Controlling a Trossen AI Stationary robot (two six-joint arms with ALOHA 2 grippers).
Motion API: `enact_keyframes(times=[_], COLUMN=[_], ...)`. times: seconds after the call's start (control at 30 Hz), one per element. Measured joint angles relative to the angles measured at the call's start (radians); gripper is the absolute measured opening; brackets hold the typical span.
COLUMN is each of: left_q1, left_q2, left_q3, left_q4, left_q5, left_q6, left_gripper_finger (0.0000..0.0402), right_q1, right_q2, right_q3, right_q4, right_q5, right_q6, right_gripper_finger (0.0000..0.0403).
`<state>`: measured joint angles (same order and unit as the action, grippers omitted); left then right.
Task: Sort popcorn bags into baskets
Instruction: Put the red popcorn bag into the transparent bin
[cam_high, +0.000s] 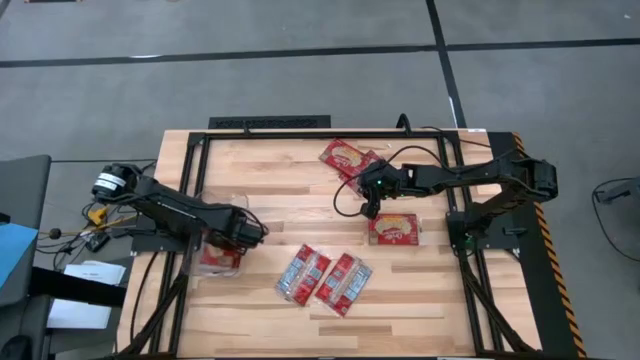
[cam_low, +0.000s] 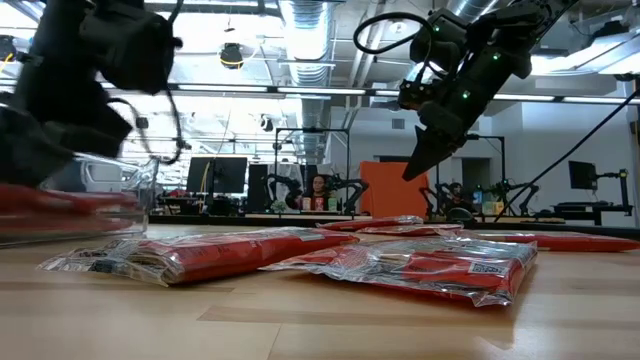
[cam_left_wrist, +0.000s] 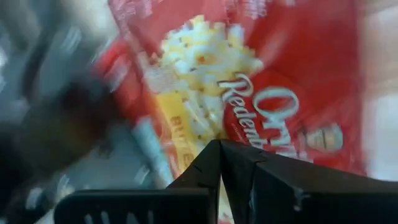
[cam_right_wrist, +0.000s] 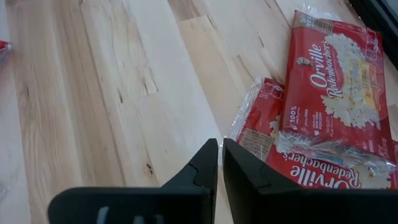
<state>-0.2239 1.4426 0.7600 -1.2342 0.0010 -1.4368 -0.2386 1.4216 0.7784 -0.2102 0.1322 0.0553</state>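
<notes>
A clear tub (cam_high: 193, 240) stands at the table's left with red popcorn packets (cam_high: 218, 260) in it; it also shows in the low view (cam_low: 140, 185). My left gripper (cam_high: 245, 228) is over the tub, shut (cam_left_wrist: 221, 148), at a packet with a yellow popcorn picture (cam_left_wrist: 261, 74). My right gripper (cam_high: 370, 205) is slightly open and raised above bare wood (cam_low: 420, 160). Overlapping packets (cam_high: 345, 157) lie flat to its far side, and they also show in the right wrist view (cam_right_wrist: 333, 74). One packet (cam_high: 393, 230) lies to its near side. My left gripper is over the tub with shut fingers, at the packet. The view is blurred, and I cannot tell whether the fingertips touch the packet.
Two packets with white and grey-blue print (cam_high: 303, 272) (cam_high: 343, 283) lie flat side by side near the front middle, and show close up in the low view (cam_low: 420, 265). A black frame (cam_high: 300, 132) runs around the table top. Bare wood lies between the arms.
</notes>
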Motion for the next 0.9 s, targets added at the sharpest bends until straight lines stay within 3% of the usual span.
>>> enact_keyframes(times=[0.2,0.4,0.5,0.57,0.67,0.73,0.8,0.9], left_q1=[-0.002,0.0,0.012,0.033,0.087,0.15,0.228,0.34], left_q2=[-0.054,-0.123,-0.162,-0.182,-0.186,-0.184,-0.181,-0.18], left_q3=[0.033,0.147,0.265,0.345,0.427,0.45,0.445,0.394], left_q4=[-0.105,-0.102,-0.036,0.027,0.113,0.172,0.256,0.414], left_q5=[-0.035,-0.067,-0.179,-0.308,-0.505,-0.569,-0.555,-0.445], left_q6=[-0.032,-0.067,-0.04,0.015,0.133,0.204,0.302,0.472], left_gripper_finger=[0.0,0.0,0.0,0.0,0.0,0.0,0.0001,0.0015], right_q1=[0.0,0.0,-0.005,-0.025,-0.089,-0.149,-0.206,-0.266], right_q2=[0.0,-0.003,-0.02,-0.035,-0.046,-0.039,-0.001,0.059], right_q3=[0.0,0.0,0.0,0.0,0.0,0.0,0.002,0.0], right_q4=[0.001,0.001,-0.001,0.003,0.019,0.056,0.109,0.153], right_q5=[0.0,-0.003,-0.001,0.001,0.005,0.006,0.007,-0.012], right_q6=[-0.002,-0.003,0.008,0.043,0.087,0.087,0.062,0.058], right_gripper_finger=[0.0049,0.0049,0.0049,0.0049,0.0049,0.0046,0.0034,0.0012])
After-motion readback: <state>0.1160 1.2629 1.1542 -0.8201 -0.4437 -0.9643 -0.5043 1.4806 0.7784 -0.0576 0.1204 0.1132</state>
